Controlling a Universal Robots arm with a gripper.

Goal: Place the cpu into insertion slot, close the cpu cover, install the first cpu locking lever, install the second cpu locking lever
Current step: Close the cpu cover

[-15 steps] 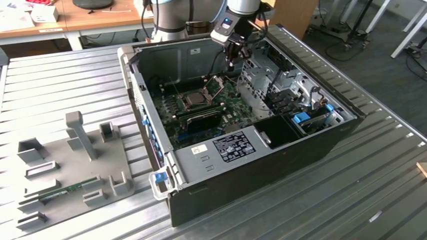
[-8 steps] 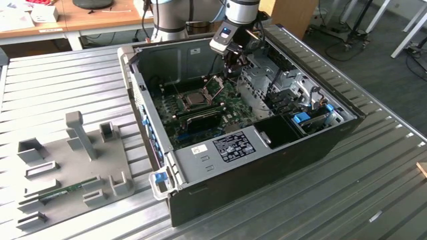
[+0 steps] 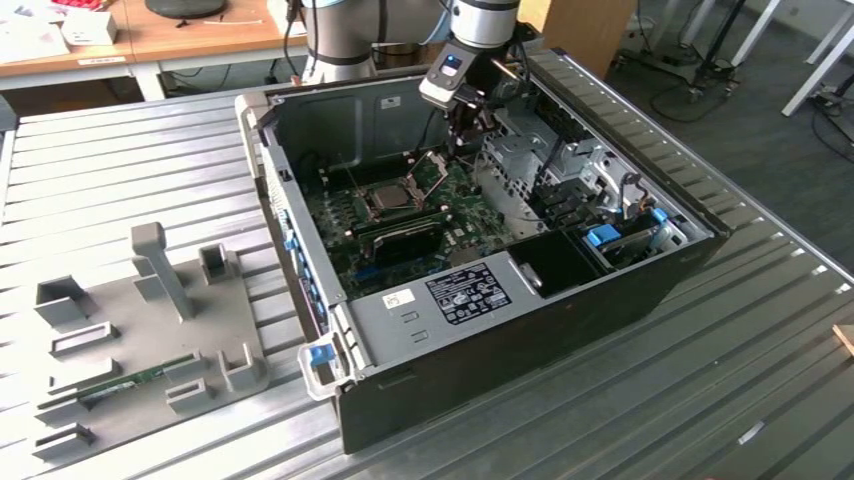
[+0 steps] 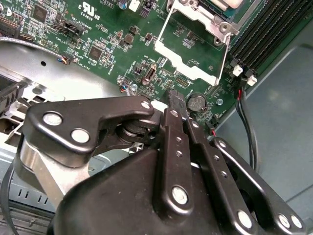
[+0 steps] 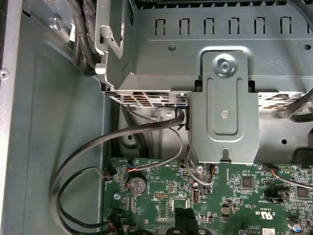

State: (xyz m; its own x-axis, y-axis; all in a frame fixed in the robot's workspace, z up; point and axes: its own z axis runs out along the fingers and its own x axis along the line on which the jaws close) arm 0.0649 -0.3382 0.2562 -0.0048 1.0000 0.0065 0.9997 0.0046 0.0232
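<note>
In the exterior view the cpu [image 3: 394, 197] lies as a dark grey square in the insertion slot [image 3: 375, 210] on the green motherboard [image 3: 441, 235] inside the open computer case. The cpu cover [image 3: 434, 166] stands tilted up at the slot's far edge. The second wrist view shows this silvery frame [image 4: 188, 68] raised, with a thin wire lever [image 4: 226, 54] beside it. My gripper [image 3: 461, 128] hangs just beyond the cover, above the board. Its fingers [image 4: 172, 115] are pressed together and hold nothing. The fingertips [image 5: 181, 215] hover over the board near a coin battery [image 5: 135, 183].
A metal drive cage [image 5: 225, 117] and black cables [image 5: 88, 161] sit close to the gripper. The case walls [image 3: 287, 215] enclose the board. A grey fixture plate [image 3: 134, 340] with upright blocks lies on the slatted table at the exterior view's left.
</note>
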